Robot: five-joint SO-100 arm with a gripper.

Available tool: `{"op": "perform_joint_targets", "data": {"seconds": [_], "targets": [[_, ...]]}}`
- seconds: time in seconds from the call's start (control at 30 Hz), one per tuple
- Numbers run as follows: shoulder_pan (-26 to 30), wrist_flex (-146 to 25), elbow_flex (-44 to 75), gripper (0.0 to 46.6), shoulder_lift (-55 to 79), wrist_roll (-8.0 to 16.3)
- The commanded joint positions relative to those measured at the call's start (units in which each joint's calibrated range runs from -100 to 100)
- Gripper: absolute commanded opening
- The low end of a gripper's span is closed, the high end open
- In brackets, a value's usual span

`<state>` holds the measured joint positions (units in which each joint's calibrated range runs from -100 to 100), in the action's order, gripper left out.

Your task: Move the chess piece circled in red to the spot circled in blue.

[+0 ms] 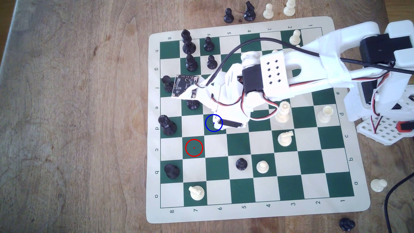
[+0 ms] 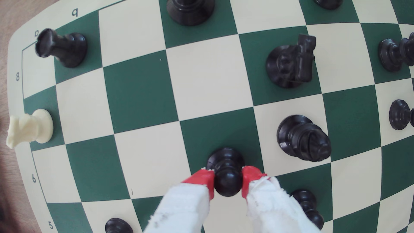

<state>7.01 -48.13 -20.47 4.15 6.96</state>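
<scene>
- The claw is pinching the pawn right at its ball head, one red fingertip pressed against each side.
- In the wrist view the pawn's base sits over a green square, upright as far as I can see. Whether it's actually touching the board or just above it, can't tell.
- From the exterior view the arm reaches in from that view's right and covers the middle of the board. The claw tip lands right on the spot, the blue-ringed green square, and the arm hides the pawn there.
- The red ring is one square diagonally away, toward the exterior view's lower left, and that green square is bare.
- Wrist view also shows a black knight and a black bishop on nearby squares, close to the pawn but not touching it.
- A white knight stands near the board's bottom edge in the exterior view.
- A few captured pieces, black and white, stand on the wooden tabletop past the board's far edge.
</scene>
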Motion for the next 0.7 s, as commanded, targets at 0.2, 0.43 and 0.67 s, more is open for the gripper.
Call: {"op": "perform_joint_targets", "data": {"seconds": [0.2, 0.43, 0.67], "targets": [[0.9, 1.0, 8.1, 0.4, 1.8, 0.5], [0.5, 0.8, 8.4, 0.7, 2.9, 0.1], [0.2, 0.1, 8.1, 11.6, 1.8, 0.1]]}}
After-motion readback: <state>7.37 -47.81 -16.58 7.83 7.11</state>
